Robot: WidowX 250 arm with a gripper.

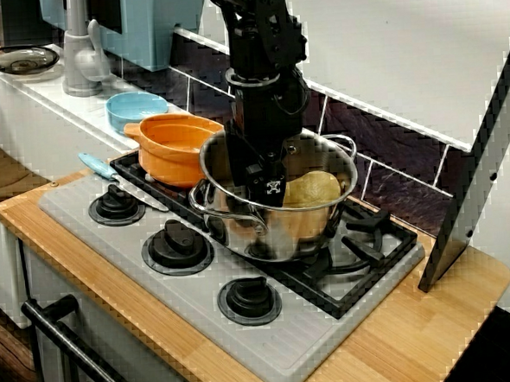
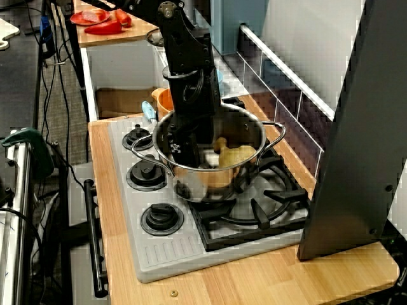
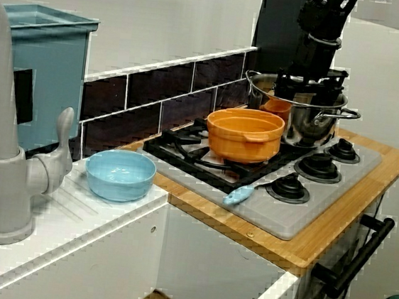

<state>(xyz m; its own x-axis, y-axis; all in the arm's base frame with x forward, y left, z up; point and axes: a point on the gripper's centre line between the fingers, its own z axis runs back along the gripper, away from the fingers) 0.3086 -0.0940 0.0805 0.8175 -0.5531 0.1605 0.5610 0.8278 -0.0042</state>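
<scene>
My black gripper (image 1: 265,196) reaches down inside a steel pot (image 1: 303,233) that stands on the stove's near right burner. Beside it in the pot lies a yellowish, potato-like lump (image 1: 312,189), close to the gripper's right side. In the view from the stove's end the gripper (image 2: 185,150) sits low against the pot's left inner wall, with the lump (image 2: 237,155) just right of it. The pot's rim and the gripper's body hide the fingertips, so whether they hold or touch anything does not show. In the view from the sink side the arm drops into the pot (image 3: 318,123).
An orange pot (image 1: 174,149) stands on the burner left of the steel pot. A blue bowl (image 1: 136,107) and a grey tap (image 1: 77,48) sit by the sink. A blue-handled utensil (image 1: 98,167) lies near the knobs (image 1: 179,244). A tall dark panel (image 1: 480,156) leans at the right.
</scene>
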